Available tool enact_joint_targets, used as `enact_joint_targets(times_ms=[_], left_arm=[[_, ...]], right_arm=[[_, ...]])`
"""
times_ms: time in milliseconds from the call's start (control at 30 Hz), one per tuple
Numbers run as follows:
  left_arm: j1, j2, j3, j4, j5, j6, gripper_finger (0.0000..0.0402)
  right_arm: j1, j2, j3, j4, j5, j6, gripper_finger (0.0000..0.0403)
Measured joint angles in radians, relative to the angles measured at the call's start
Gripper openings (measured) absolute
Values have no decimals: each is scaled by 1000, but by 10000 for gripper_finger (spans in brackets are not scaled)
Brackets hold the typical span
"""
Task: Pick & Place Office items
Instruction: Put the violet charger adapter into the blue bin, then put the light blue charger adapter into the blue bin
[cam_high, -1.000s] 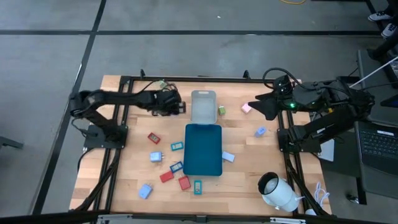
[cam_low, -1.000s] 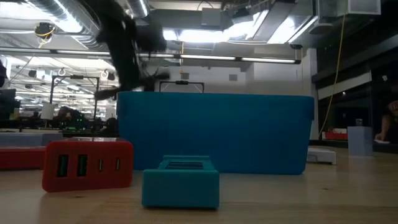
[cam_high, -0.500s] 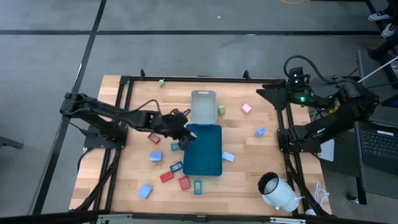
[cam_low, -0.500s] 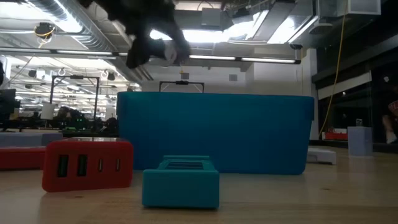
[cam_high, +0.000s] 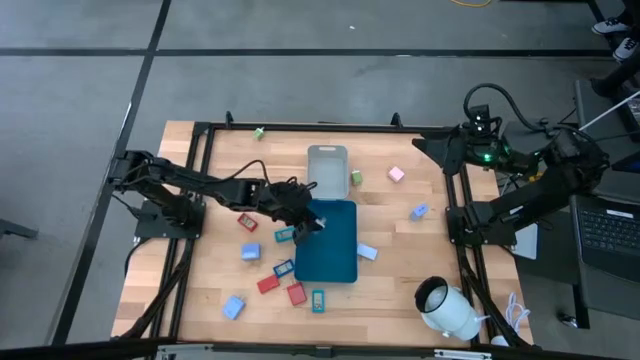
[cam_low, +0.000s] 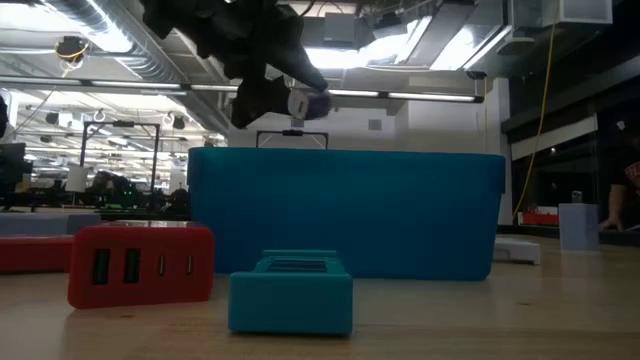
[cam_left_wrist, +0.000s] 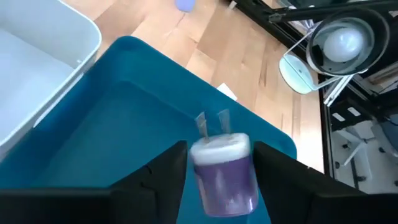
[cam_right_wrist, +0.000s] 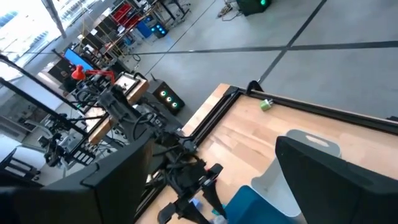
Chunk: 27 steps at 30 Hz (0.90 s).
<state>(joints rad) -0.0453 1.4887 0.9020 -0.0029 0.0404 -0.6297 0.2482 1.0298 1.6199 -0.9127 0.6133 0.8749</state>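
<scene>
Left gripper (cam_left_wrist: 214, 163) hangs over the left edge of the blue tray (cam_high: 335, 250), near the tray's far-left corner. A purple plug (cam_left_wrist: 225, 174) with a white cap and two metal prongs sits between its fingers; whether the jaws press it or have let go cannot be told. Grey tray (cam_high: 327, 172) touches the blue tray's far end. Right gripper (cam_high: 428, 152) waits at the table's far-right corner, fingers spread wide, empty. Other small office items (cam_high: 268, 284) lie scattered on the wood around the trays. White cylinder (cam_high: 446, 308) lies by the near-right corner.
</scene>
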Motion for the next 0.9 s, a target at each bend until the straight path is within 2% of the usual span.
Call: enact_joint_targets(times_ms=[233,367,500,567,700,900], left_arm=[[23,-15,0,0,100,-22,243],[19,-85,0,-152,112,-11,263],[-26,-217,-2,-268,182,-74,266],[-80,-290,-1,-312,178,-138,263],[-271,-380,1,-519,80,-288,254],[-592,-345,1,-677,-89,-464,246]], right_arm=[[24,0,0,1,0,0,348],[37,0,0,1,0,4,348],[48,0,0,2,0,7,348],[48,0,0,9,4,8,348],[48,0,0,23,8,7,348],[48,1,0,50,26,4,348]])
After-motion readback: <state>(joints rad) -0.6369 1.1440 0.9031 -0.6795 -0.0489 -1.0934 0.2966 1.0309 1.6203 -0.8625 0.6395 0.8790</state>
